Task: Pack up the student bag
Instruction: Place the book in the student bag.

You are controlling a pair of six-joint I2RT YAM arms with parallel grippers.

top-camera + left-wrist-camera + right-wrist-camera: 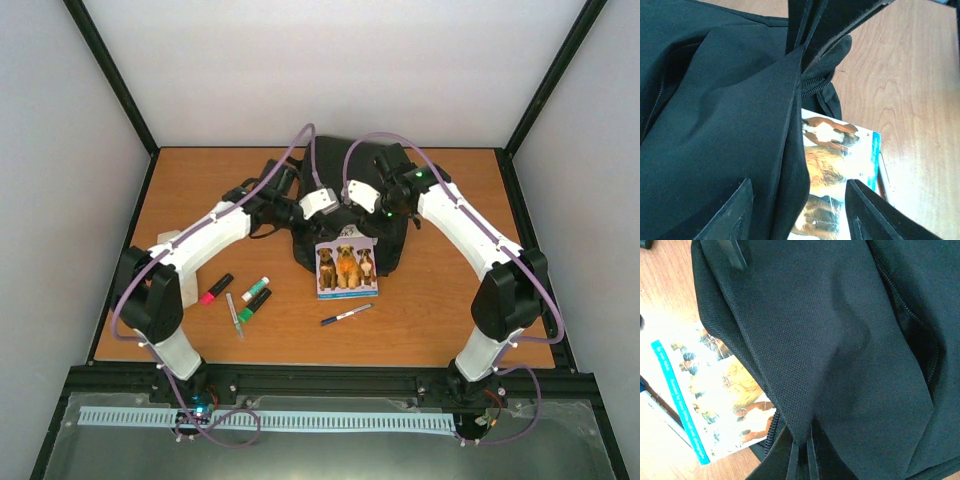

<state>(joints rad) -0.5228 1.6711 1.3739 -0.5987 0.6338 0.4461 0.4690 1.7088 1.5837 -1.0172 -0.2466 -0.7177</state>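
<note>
The student bag (pixel 350 190), a black fabric backpack, lies at the back middle of the table. My right gripper (pixel 802 457) is shut on a pinched fold of the bag's front flap and holds it up; from above this gripper (pixel 357 192) sits over the bag. In the left wrist view the same pinch (pixel 803 52) shows at the top. My left gripper (pixel 800 220) is open just beside it (pixel 322 204), and the raised flap edge (pixel 790 165) hangs between its fingers without being clamped. A book with dogs on the cover (pixel 347 267) lies with its top edge tucked under the bag's front.
Left of the book lie a pink marker (pixel 215 288), two green markers (pixel 255 297) and a thin pen (pixel 234 315). A blue pen (pixel 345 315) lies in front of the book. Bag straps (pixel 268 185) spread out to the left.
</note>
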